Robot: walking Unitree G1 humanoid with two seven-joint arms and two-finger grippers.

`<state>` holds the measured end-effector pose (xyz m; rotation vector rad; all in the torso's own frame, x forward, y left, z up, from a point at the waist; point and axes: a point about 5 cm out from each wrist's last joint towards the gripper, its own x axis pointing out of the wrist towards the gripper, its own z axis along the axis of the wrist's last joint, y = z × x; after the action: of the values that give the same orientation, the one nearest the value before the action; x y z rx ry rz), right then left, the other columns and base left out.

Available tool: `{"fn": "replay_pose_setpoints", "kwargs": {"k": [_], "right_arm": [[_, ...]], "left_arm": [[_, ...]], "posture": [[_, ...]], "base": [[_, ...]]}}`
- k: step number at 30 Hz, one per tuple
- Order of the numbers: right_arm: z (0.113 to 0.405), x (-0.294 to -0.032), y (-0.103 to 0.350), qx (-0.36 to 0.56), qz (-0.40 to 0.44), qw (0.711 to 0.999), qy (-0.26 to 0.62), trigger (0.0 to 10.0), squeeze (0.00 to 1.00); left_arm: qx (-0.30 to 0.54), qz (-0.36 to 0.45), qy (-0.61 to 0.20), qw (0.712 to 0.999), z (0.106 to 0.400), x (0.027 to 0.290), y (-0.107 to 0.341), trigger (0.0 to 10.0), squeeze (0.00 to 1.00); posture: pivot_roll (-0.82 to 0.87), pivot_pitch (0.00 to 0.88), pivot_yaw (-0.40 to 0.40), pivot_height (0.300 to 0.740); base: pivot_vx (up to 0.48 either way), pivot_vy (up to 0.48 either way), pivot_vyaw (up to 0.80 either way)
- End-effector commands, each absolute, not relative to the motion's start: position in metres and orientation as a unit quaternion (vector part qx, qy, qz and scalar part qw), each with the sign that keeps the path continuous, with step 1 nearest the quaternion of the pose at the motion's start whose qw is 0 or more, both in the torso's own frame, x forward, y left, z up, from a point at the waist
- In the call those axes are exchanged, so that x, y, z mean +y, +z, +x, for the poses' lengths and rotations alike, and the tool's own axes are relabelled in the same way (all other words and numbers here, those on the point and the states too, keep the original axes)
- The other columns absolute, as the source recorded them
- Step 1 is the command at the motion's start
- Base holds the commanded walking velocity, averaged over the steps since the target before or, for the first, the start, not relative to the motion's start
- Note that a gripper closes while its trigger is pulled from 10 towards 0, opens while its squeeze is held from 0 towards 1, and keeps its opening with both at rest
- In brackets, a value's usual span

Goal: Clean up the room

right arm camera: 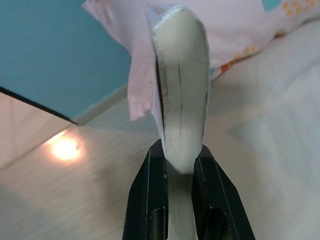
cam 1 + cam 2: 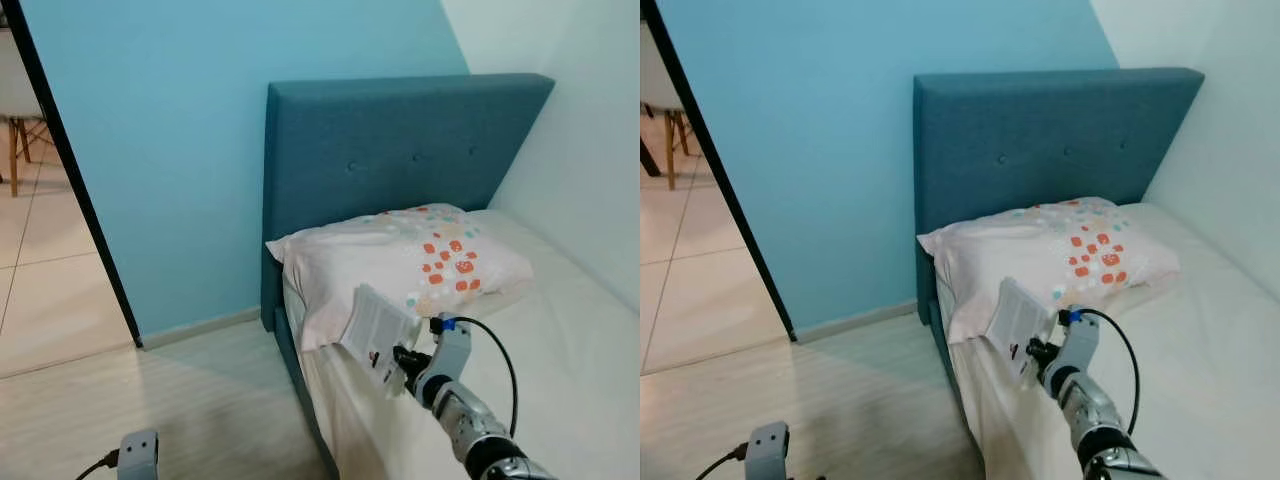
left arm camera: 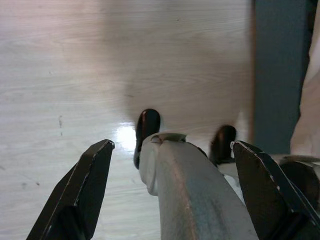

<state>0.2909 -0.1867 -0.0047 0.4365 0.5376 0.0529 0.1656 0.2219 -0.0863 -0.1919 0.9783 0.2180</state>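
White and thin, the book (image 2: 374, 331) is pinched by its lower edge in the fingers of the right gripper (image 2: 404, 362), and its long side tilts up toward the pillow (image 2: 400, 262) over the near edge of the bed (image 2: 560, 350). Its page edges face the wrist camera. The left gripper (image 3: 170, 192) hangs low over the pale wood floor (image 2: 150, 400) with its fingers spread wide, holding nothing.
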Motion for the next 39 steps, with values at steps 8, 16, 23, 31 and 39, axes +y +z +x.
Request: {"fn": "replay_pose_setpoints", "kwargs": {"k": [8,16,23,31,39], "right_arm": [[0.282,-0.19,-0.013,0.28,0.318,0.906,0.002,10.0,0.0],[0.271,-0.186,-0.023,0.306,0.371,0.877,-0.004,10.0,0.0],[0.264,-0.192,-0.026,0.287,0.427,0.858,-0.006,10.0,0.0],[0.261,-0.196,-0.027,0.274,0.44,0.855,-0.021,10.0,0.0],[0.268,-0.197,-0.022,0.245,0.454,0.856,-0.035,10.0,0.0]], "left_arm": [[0.478,-0.088,0.113,0.867,0.156,0.22,-0.091,10.0,0.0],[0.467,-0.079,0.118,0.873,0.158,0.221,-0.089,10.0,0.0],[0.428,-0.037,0.115,0.896,0.165,0.225,-0.084,10.0,0.0],[0.306,-0.015,0.105,0.946,0.237,0.243,-0.035,10.0,0.0],[0.27,-0.006,0.092,0.958,0.258,0.243,-0.019,10.0,0.0]], "posture": [[-0.05,0.0,-0.091,0.74],[-0.05,0.0,-0.091,0.715],[-0.05,0.0,-0.089,0.68],[-0.04,0.0,-0.078,0.645],[-0.04,0.0,-0.069,0.605]], "base": [[0.0,0.0,0.0],[0.0,0.0,0.0],[0.0,0.0,0.0],[0.0,0.0,0.0],[0.0,0.0,0.0]]}}
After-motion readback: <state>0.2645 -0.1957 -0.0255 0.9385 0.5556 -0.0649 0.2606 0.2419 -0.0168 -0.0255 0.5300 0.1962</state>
